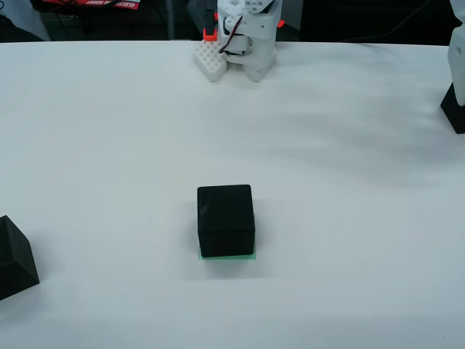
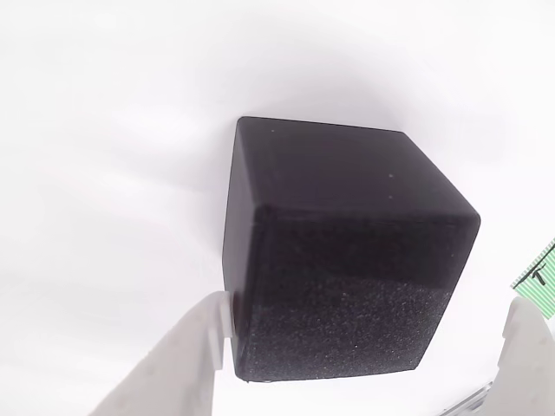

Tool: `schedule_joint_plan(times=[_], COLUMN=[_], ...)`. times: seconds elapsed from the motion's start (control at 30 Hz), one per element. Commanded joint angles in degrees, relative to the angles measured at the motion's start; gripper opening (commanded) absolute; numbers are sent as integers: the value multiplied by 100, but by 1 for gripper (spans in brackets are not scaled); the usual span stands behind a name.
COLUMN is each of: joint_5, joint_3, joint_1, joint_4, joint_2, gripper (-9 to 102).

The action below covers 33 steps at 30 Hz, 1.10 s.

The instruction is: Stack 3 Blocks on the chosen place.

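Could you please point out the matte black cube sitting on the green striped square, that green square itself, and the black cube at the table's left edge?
Matte black cube (image 1: 226, 209), front view, top face.
Green striped square (image 1: 227, 257), front view, exposed front strip.
Left black cube (image 1: 13, 258), front view, side face.

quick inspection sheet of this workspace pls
surface: white table
job's things: first block sits on the green square; second block at the front view's left edge; third block between the fingers in the gripper view
clutter: nothing seen
grippers: gripper open, straddling the third block, one finger touching it
cables: red and black wires at the arm base
surroundings: dark background, red printed item
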Motion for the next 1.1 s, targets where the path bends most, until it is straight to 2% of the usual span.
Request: schedule_joint_plan(times=[0.0,0.3,0.43,0.77,1.07], joint_5=[44,62,132,272,272], joint_3=[-360,-527,-527,-360,79], joint_1=[0,-35,-53,-26,782], joint_4=[53,88,88,97,0], joint_2=[0,-413,-422,-343,299], gripper=[39,34,24,22,22])
